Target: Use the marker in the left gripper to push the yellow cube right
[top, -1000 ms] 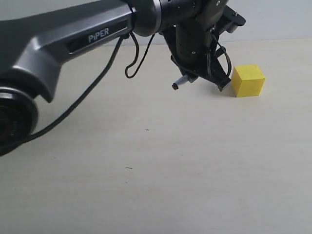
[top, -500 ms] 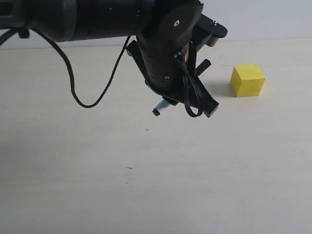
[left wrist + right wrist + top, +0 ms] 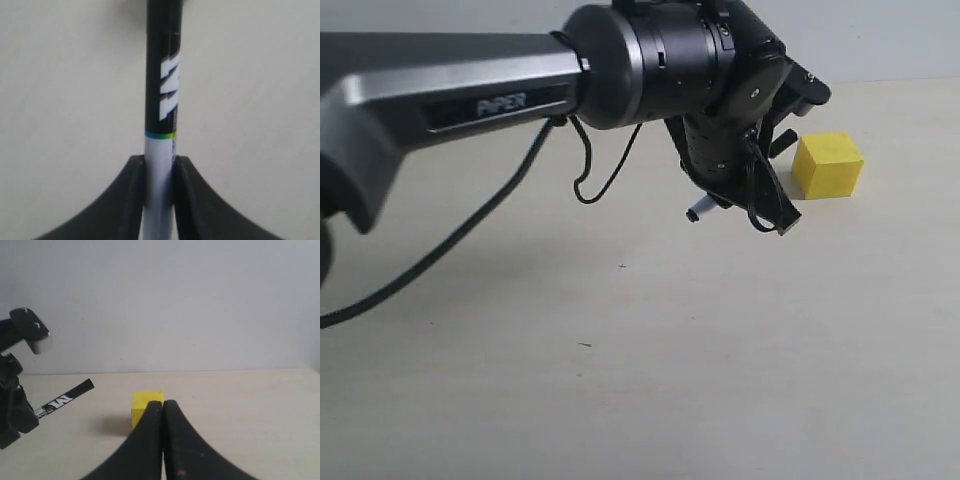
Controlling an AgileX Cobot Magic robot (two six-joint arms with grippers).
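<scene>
Here, left gripper (image 3: 159,172): jaws clamping the marker (image 3: 161,75)
yellow cube (image 3: 828,165): two o'clock of those jaws, apart
right gripper (image 3: 162,412): jaws together

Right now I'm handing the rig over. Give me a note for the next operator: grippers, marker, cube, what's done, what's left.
Left gripper: shut on the marker, clamped on the white barrel, black cap sticking out ahead.
Right gripper: shut, nothing in it.
Yellow cube: on the table, right of the left gripper. The right wrist view shows a gap between the marker cap and the cube.
Done: marker gripped.
Left: bring the cap to the cube's left face, then push right.
</scene>
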